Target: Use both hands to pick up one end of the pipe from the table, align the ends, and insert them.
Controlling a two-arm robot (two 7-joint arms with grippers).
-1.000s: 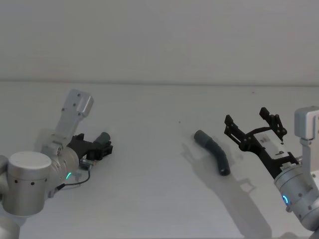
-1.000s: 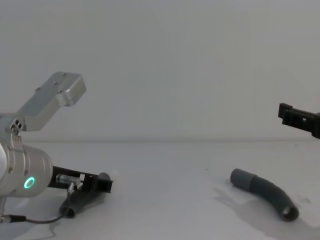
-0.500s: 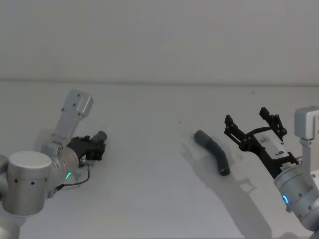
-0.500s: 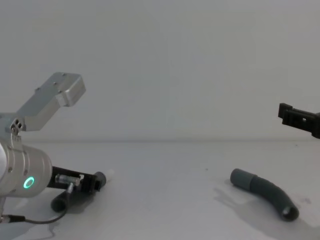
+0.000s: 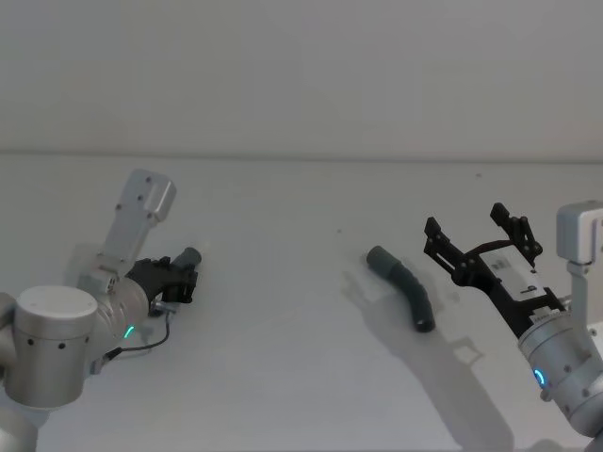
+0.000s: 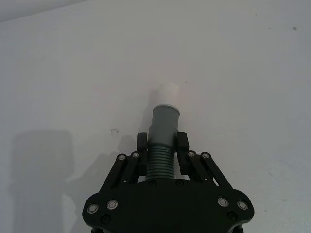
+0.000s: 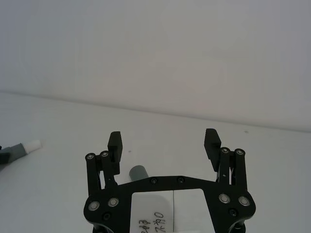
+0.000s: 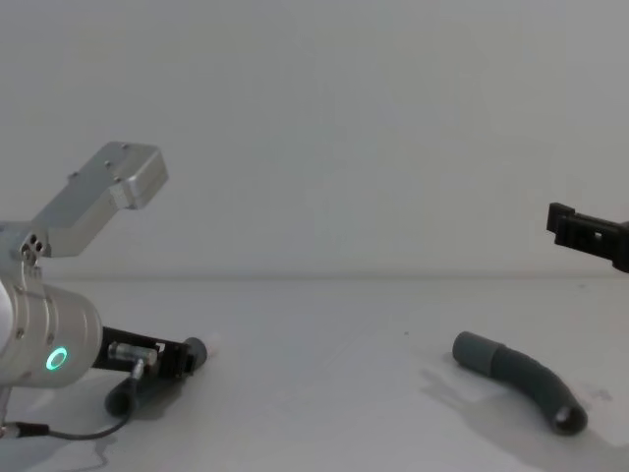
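left arm [image 5: 57, 344] low, jaws gripping hose [image 6: 165, 126] | right arm [image 5: 565, 363] raised, jaws wide, empty

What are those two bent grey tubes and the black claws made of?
The loose tube and the held tube look like matte dark grey rubber or soft plastic: dull, bent, the held one ribbed. The held one's white tip may be hard plastic. The left gripper and right gripper look like black metal or rigid plastic: flat bars, silver screws.

Ribbed matt grey pipe [image 6: 160, 165], smooth cuff [image 6: 165, 122], matt white table [image 5: 283, 282], satin metal arm [image 5: 55, 347].
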